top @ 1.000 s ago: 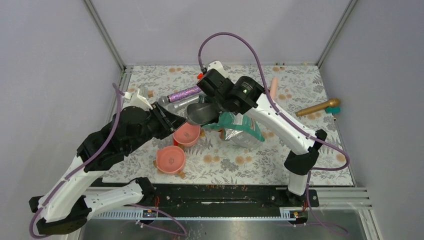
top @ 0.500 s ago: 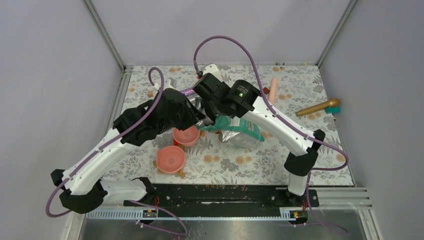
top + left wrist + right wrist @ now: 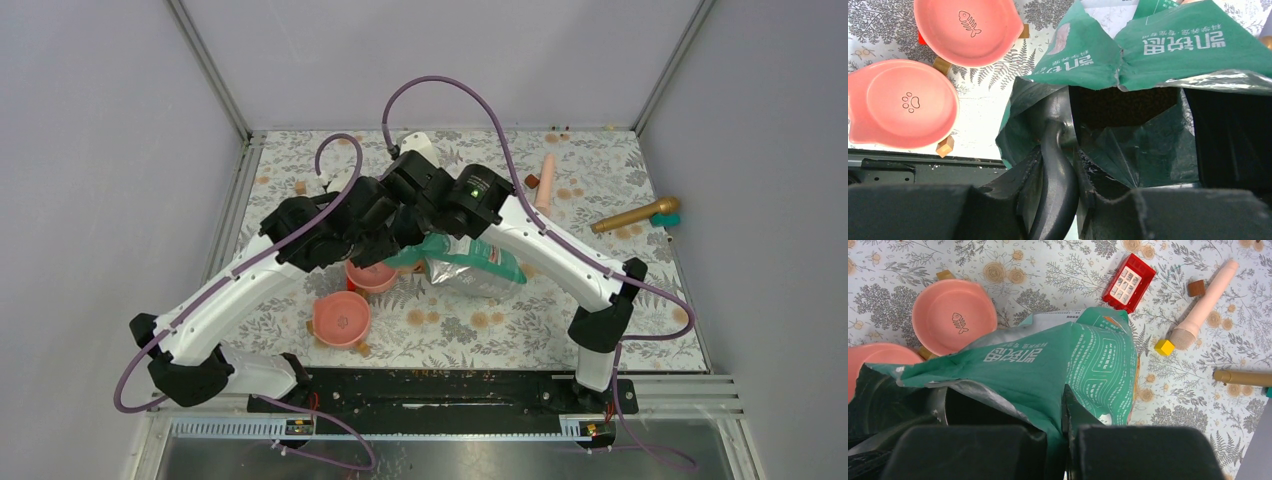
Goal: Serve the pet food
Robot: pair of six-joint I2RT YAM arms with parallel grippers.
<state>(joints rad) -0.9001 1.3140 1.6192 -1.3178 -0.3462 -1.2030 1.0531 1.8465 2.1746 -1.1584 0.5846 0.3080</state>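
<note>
The teal-green and silver pouch (image 3: 470, 265) lies mid-table with its mouth held open. My right gripper (image 3: 1064, 405) is shut on the pouch's top edge (image 3: 1088, 355). My left gripper (image 3: 1058, 155) is shut on the handle of a black scoop (image 3: 1058, 175). The scoop's bowl reaches into the pouch mouth (image 3: 1168, 45). Dark brown kibble (image 3: 1123, 105) shows dimly inside. Two empty pink bowls sit left of the pouch: one with a fish mark (image 3: 965, 30) and one with a paw mark (image 3: 900, 102). In the top view both grippers meet over the pouch mouth (image 3: 400, 225).
Small wooden blocks (image 3: 945, 146) lie beside the bowls. A red block (image 3: 1128, 282), a brown block (image 3: 1196, 287), a yellow cube (image 3: 1164, 347) and a pink toy microphone (image 3: 1205, 297) lie beyond the pouch. A gold microphone (image 3: 635, 213) lies at the right.
My left arm has moved down at the pouch, carrying the scoop into its mouth. My right gripper shifted slightly left, still holding the pouch.
</note>
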